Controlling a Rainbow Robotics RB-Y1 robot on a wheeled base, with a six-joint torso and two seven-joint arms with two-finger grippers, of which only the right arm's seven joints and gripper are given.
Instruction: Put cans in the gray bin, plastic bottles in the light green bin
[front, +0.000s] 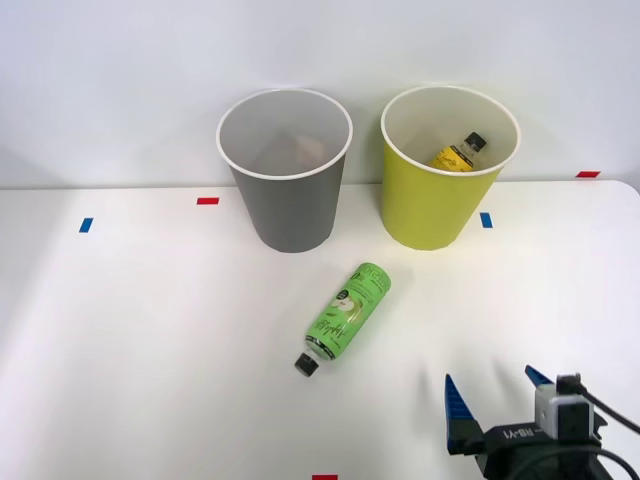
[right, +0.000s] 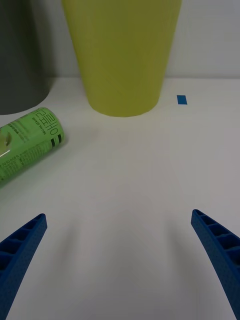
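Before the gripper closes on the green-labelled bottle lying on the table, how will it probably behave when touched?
The green-labelled bottle lies on its side on the white table, so a nudge would probably roll it. Its glossy wrap label may be slippery for the ribbed fingers. Being small, it is likely light.

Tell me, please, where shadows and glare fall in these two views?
Front view: the table is evenly lit, shaded toward its left, with soft shadows under the gray bin and the light green bin. Right wrist view: faint streaked shadows run from the open right gripper; a thin glare line crosses the green-labelled bottle.
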